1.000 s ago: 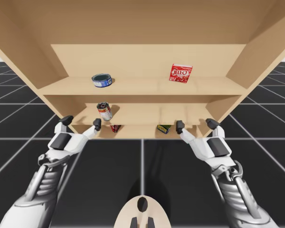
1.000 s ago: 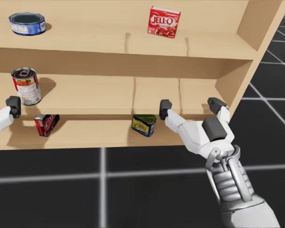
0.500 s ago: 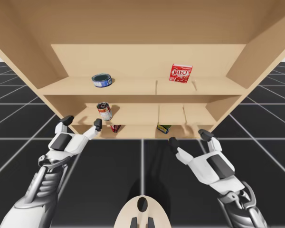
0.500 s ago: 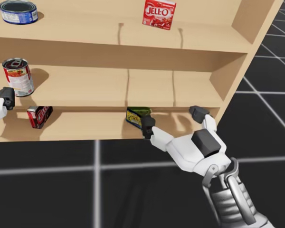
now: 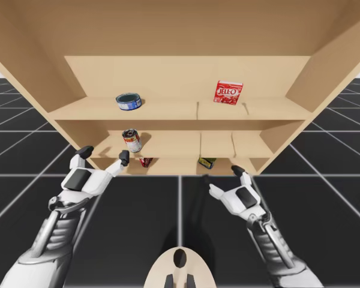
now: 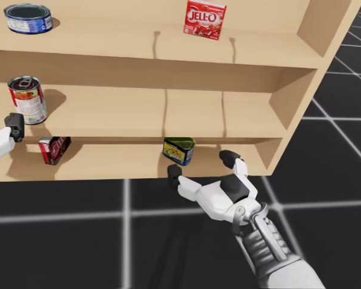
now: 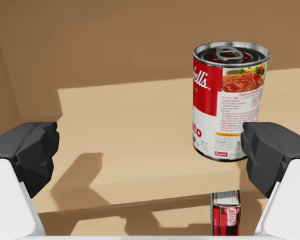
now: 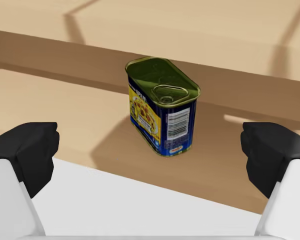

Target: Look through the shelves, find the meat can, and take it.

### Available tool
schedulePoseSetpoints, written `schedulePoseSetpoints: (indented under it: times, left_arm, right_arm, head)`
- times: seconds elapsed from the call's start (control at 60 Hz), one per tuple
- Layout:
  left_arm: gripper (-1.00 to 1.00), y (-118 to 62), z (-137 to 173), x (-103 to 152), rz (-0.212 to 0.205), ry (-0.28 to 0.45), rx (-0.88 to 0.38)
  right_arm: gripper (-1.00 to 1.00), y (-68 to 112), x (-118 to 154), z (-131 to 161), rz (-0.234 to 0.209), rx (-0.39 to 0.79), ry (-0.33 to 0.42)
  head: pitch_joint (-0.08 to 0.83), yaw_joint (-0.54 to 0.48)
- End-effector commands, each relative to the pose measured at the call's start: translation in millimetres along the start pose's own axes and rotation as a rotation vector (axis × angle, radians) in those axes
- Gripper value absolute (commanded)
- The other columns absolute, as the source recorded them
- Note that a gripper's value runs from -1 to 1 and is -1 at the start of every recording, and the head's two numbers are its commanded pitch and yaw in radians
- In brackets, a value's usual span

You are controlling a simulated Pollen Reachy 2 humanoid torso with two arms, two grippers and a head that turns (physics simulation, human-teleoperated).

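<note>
Lowest shelf (image 8: 55, 100) lies bare around the blue meat can (image 8: 162, 115) ahead of my right tool (image 8: 149, 150), under a low board (image 8: 65, 50).

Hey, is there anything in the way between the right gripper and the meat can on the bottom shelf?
Nothing visible. The meat can stands alone on the bottom shelf, straight ahead of the right gripper, whose jaws are open. Only bare board lies between them. The red box sits well off to the side.
</note>
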Motion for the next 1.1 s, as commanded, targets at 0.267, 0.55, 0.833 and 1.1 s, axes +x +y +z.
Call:
schedulePoseSetpoints:
  times: [0.267,0.55,0.833,1.1]
  left_arm:
    - [-1.0,-1.7,0,0,-0.004,-0.005,-0.002]
    - [-1.0,-1.9,2,2,0.0,-0.008,-0.002]
    - [-1.0,-1.4,3,2,0.002,-0.007,-0.001]
    - [-1.0,-1.2,4,2,0.001,-0.007,0.001]
  right_arm:
    - [-1.0,-4.2,-27,-79,-0.022,0.017,0.076]
    - [-1.0,6.3,-37,-113,-0.022,0.033,0.124]
    - [-1.0,14.0,-42,-132,-0.06,0.078,0.168]
    - [1.0,11.5,-44,-121,-0.106,0.079,0.201]
  head:
    - [0.573,-0.18]
    - [0.574,-0.16]
    - [0.575,-0.15]
    - [0.574,-0.15]
